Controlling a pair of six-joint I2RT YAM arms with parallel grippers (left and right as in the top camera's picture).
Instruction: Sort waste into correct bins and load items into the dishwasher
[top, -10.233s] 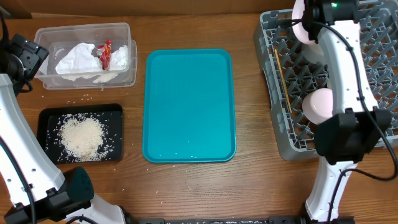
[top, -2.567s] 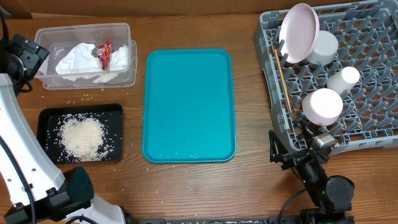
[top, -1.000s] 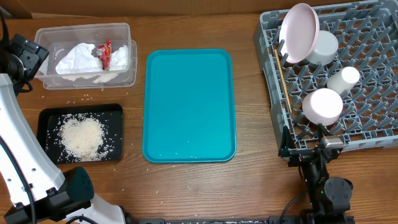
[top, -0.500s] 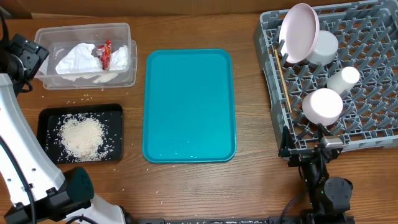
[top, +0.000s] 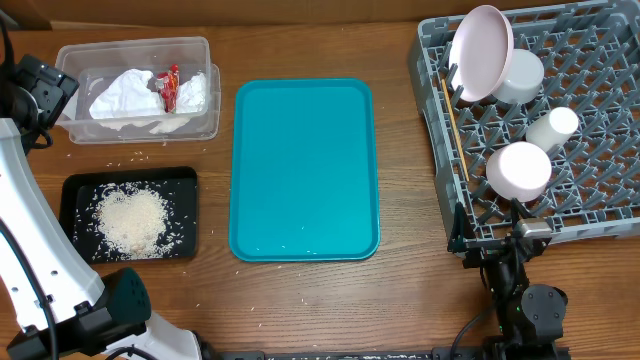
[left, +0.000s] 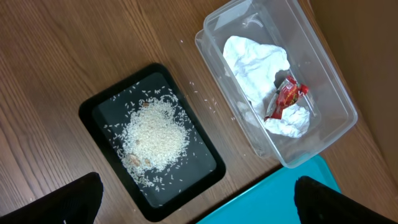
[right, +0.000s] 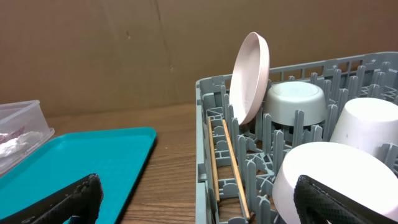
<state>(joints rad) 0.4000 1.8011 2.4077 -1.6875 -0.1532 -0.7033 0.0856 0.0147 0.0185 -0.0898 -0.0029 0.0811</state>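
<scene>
The clear tub (top: 205, 110) at the back left holds a crumpled white napkin (top: 125, 95) and a red sauce packet (top: 170, 88). In front of it the black tray (top: 75, 185) carries a heap of rice (top: 130, 220). The grey dish rack (top: 600, 200) on the right holds an upright pink plate (top: 480, 55), a pale bowl (top: 522, 75), a white cup (top: 552, 128), a round white dish (top: 518, 170) and chopsticks (top: 455, 130). My left gripper (left: 199, 202) hangs open high above the black tray (left: 93, 112) and tub (left: 323, 81). My right gripper (right: 202, 205) is open, low at the rack's front corner (right: 208, 124).
A large teal tray (top: 305, 170) lies in the middle of the table. Loose rice grains (top: 130, 160) are scattered on the wood between the tub and the black tray. The right arm's base (top: 525, 305) sits at the table's front edge.
The right arm has drawn back from over the rack to the table's front edge, leaving the pink plate upright in the rack. Nothing has moved in the last second.
</scene>
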